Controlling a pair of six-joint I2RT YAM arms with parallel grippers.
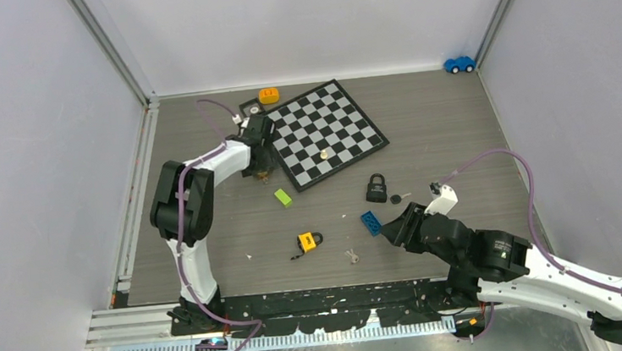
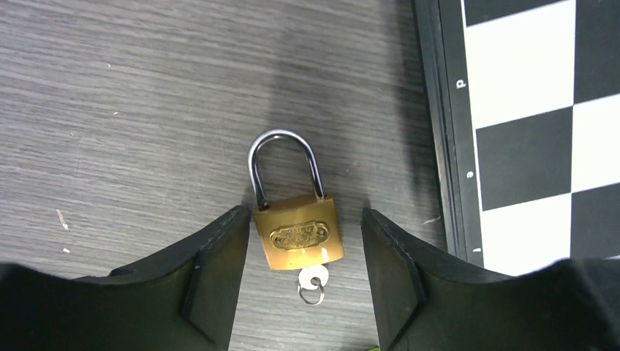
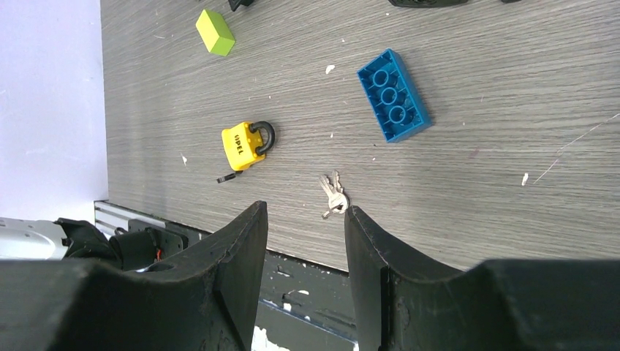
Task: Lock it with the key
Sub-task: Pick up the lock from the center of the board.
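Right, the left gripper [image 2: 303, 219] is down over the brass padlock [image 2: 298, 232], which lies flat on the table [image 2: 131, 95] just off the chessboard's [image 2: 526, 131] left edge. The fingers [image 2: 219, 270] are apart and straddle the lock body. One sits right at the body's corner, while the other shows a strip of table between it and the brass, so there is no clamp. The steel shackle [image 2: 284, 162] points away from the wrist, and a small silvery key [image 2: 313, 281] with a ring sticks out of the keyhole end, between the fingers.

Across the table, the right gripper [image 3: 305, 212] hangs well clear of the chessboard on the side nearer the arm bases. Its fingers are spread, with the bare table showing between them. The loose bunch of keys [image 3: 333, 196] lies flat on the table just beyond those fingertips, untouched, and well away from the chessboard towards the near edge.

Also on the near side of the chessboard are a blue toy brick [image 3: 392, 95], a yellow padlock [image 3: 245, 144] and a green block [image 3: 215, 32]. Closer to the board's right corner is a black padlock [image 1: 376, 188]. A small gold piece [image 1: 323, 153] sits on the chessboard itself.
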